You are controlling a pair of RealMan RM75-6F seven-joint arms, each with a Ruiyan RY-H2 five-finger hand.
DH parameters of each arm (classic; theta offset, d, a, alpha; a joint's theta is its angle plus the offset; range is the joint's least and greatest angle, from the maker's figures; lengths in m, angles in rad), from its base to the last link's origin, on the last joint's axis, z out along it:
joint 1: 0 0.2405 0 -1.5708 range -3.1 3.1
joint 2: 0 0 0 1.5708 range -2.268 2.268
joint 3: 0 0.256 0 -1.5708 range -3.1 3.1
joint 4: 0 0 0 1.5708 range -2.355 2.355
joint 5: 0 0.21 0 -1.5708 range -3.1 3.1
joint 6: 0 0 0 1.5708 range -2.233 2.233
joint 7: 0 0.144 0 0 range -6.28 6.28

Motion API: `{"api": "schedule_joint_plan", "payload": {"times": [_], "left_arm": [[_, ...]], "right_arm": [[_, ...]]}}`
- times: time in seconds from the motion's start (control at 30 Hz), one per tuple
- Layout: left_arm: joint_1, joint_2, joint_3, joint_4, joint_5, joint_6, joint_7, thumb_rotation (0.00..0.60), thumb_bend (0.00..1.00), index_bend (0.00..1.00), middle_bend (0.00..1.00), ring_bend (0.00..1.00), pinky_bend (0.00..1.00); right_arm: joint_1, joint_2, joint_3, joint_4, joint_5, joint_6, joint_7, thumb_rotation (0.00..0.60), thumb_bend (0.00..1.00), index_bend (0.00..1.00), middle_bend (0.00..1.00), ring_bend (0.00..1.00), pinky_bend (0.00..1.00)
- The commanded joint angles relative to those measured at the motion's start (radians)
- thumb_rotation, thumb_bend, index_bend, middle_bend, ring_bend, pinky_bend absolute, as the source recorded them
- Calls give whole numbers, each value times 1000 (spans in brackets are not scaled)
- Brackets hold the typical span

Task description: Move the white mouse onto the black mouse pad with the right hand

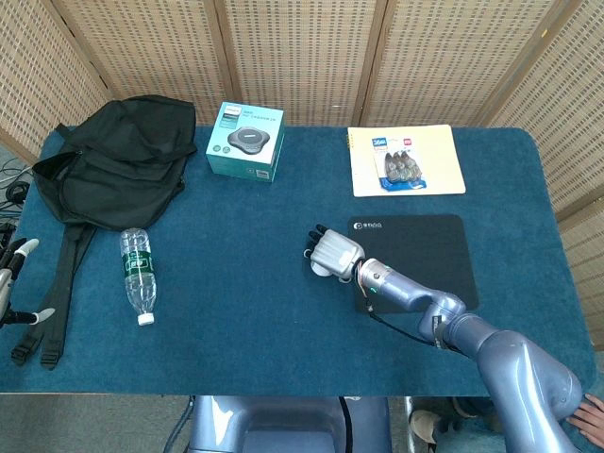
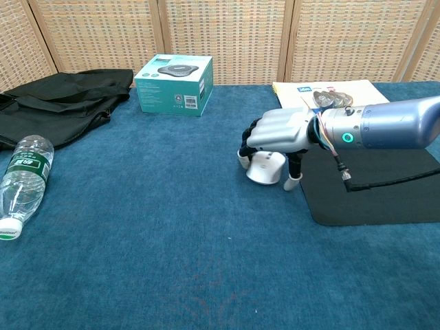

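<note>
The white mouse sits on the blue tablecloth just left of the black mouse pad, beside the middle of its left edge. My right hand lies over the mouse and grips it, fingers curled down its left side and the thumb down its right. From the head camera my right hand covers nearly all of the mouse, at the left edge of the mouse pad. My left hand shows only at the far left edge of the head view, off the table, fingers apart and holding nothing.
A black backpack lies at the back left, with a water bottle on its side in front of it. A teal box stands at the back centre. A yellow folder with a blister pack lies behind the mouse pad.
</note>
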State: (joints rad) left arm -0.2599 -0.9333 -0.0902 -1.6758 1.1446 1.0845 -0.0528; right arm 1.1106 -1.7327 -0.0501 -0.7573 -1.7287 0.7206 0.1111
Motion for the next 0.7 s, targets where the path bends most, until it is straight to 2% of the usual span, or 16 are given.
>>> {"api": "schedule_joint_plan", "payload": {"times": [0.03, 0.1, 0.2, 0.37, 0.53, 0.7], "left_arm": [[-1, -1, 0, 0, -1, -1, 1, 600, 0, 0, 0, 0, 0], [-1, -2, 0, 1, -3, -2, 3, 600, 0, 0, 0, 0, 0], [-3, -2, 0, 2, -6, -7, 3, 600, 0, 0, 0, 0, 0], [-4, -3, 0, 5, -5, -8, 3, 600, 0, 0, 0, 0, 0], [-4, -8, 2, 5, -7, -3, 17, 600, 0, 0, 0, 0, 0], [-2, -14, 3, -7, -14, 16, 52, 600, 0, 0, 0, 0, 0]], "right_arm": [[-10, -34, -17, 52, -27, 70, 28, 600, 401, 553, 553, 420, 379], [-15, -42, -26, 78, -40, 114, 51, 600, 456, 581, 583, 449, 405], [-21, -30, -39, 94, -66, 195, 78, 600, 481, 582, 582, 449, 414], [-18, 41, -91, 90, -153, 332, 68, 600, 522, 582, 581, 449, 414], [-10, 143, -184, 101, -275, 466, 55, 600, 611, 582, 578, 449, 415], [-18, 218, -293, 200, -396, 580, 52, 600, 667, 582, 577, 449, 417]]}}
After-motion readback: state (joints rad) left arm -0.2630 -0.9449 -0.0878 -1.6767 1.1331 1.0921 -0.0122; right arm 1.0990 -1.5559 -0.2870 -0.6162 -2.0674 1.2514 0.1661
